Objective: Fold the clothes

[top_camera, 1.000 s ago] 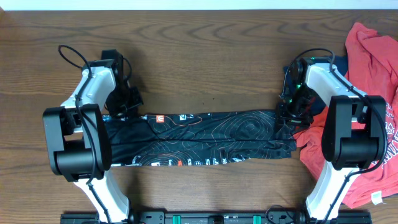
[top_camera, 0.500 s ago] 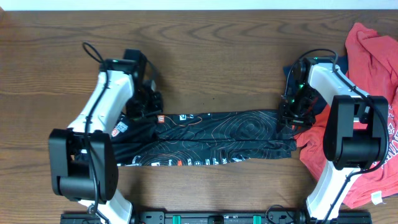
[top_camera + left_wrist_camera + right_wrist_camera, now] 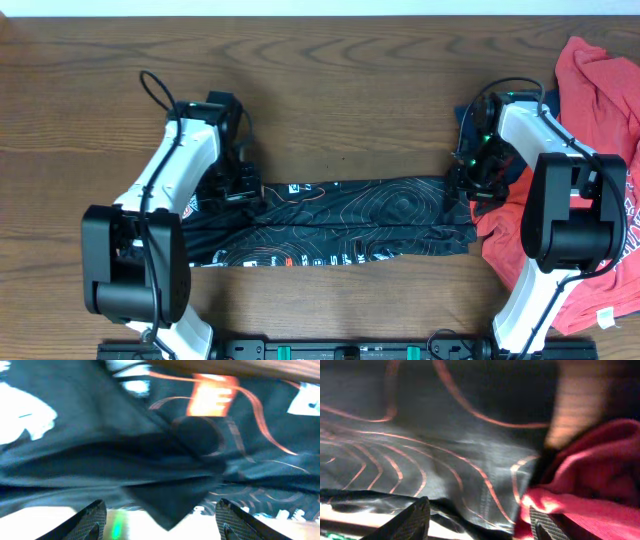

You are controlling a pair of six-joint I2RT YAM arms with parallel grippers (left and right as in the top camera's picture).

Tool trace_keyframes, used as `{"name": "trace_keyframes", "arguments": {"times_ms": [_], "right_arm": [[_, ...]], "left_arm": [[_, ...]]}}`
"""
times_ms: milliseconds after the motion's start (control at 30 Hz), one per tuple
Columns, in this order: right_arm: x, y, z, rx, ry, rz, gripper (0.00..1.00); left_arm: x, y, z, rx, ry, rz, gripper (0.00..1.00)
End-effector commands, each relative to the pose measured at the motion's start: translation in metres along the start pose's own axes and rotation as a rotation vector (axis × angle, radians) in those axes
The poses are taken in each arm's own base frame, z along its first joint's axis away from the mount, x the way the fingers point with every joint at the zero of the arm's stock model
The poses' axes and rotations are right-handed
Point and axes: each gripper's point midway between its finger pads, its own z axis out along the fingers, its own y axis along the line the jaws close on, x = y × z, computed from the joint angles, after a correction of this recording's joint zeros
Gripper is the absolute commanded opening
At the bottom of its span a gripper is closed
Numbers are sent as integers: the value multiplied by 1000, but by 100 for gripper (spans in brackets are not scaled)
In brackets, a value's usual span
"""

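I see the whole table (image 3: 330,80) from straight above; each wrist camera looks down, very close, onto the black jersey (image 3: 350,225), shared by all three.

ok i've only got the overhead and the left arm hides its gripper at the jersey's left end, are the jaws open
observer: yes, the left wrist view shows the left gripper with its jaws wide apart and a loose fold of the black jersey lying between them.
operator: and the right one
observer: the right gripper is open too, over the jersey's other end. its wrist view shows the red t-shirt bunched right beside one of its fingers.
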Motion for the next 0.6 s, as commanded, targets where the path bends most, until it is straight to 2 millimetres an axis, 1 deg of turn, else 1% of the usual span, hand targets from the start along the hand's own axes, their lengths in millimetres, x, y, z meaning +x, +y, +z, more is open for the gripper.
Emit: {"name": "trace_keyframes", "arguments": {"times_ms": [0,100,233,333,433,567], "right_arm": [[2,4,-5,-44,-18,-76,62],[3,0,-1,-32,-12,-73,62],[2,-3,12,-32,-19,-53,61],[0,-5,28,-37,-36,-31,60],[1,-7,45,-36,-46,-21,58],[8,-9,58,-36,-30,-17,52]], "left_arm": [[-5,21,-19,-41,-73,-73,72],[-6,29,-33,-22,-123,-100,72],[-5,33,-48,-5,-176,-115,72],[-5,33,-51,-4,-190,-114,73],[-4,34,-50,-5,-187,-114,73],[-4,34,-50,-5,-188,-114,73]]}}
